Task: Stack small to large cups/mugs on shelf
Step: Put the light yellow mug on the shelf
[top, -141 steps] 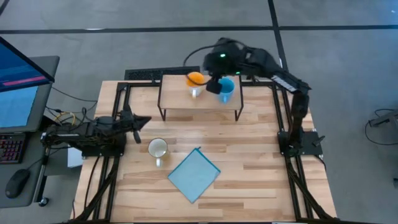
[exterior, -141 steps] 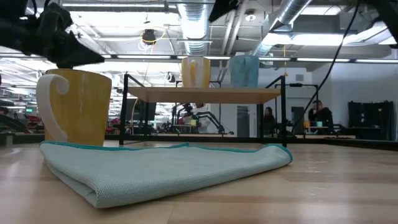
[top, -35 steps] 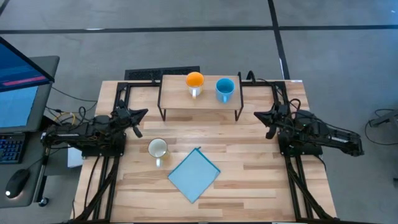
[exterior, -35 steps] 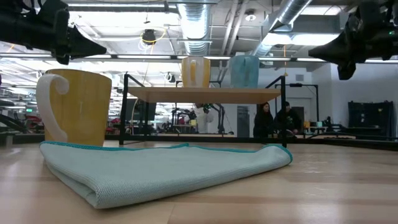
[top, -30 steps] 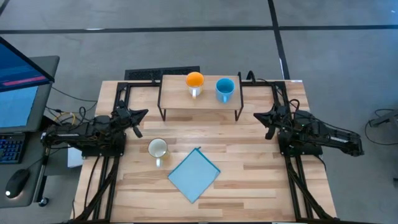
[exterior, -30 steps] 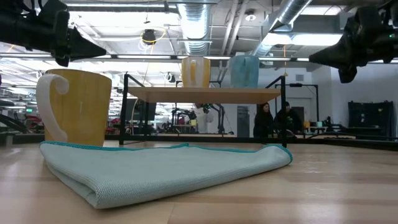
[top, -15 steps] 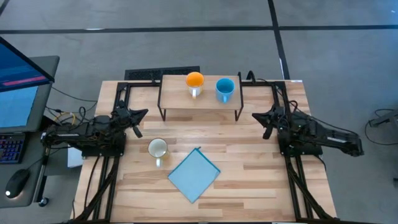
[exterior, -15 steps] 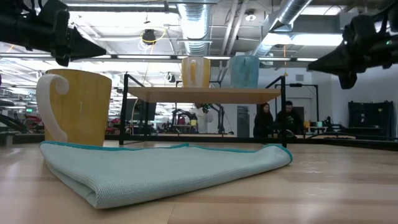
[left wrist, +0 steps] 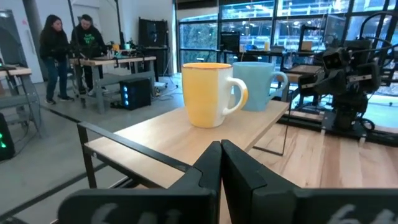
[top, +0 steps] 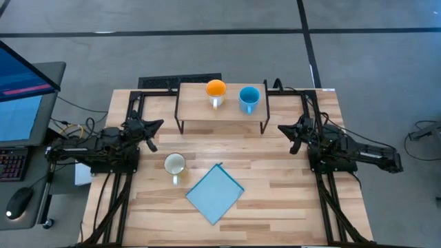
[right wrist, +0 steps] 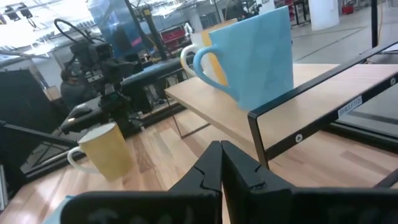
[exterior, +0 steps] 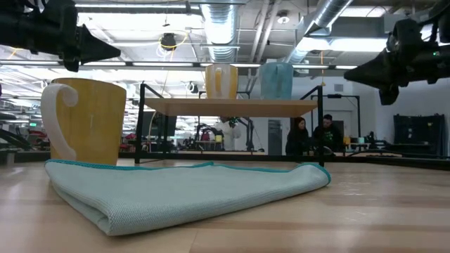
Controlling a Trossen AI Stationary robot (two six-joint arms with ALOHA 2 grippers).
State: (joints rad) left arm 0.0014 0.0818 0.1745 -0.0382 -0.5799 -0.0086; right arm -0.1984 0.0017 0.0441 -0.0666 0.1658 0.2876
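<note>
The orange mug with a white handle and the light blue mug stand upright side by side on the shelf's wood top; they also show in the left wrist view. The cream mug stands upright on the table near the table's left. My left gripper is shut and empty at the table's left, beyond the cream mug. My right gripper is shut and empty at the table's right, beside the shelf's right end.
A light-blue square cloth lies flat on the table near its front edge. The shelf's black legs stand between the two grippers. A monitor stands off the table's left. People stand in the room beyond.
My right gripper has moved down and away from the mugs on the shelf, toward the table's right edge, staying shut. The mugs and the cloth have not moved.
</note>
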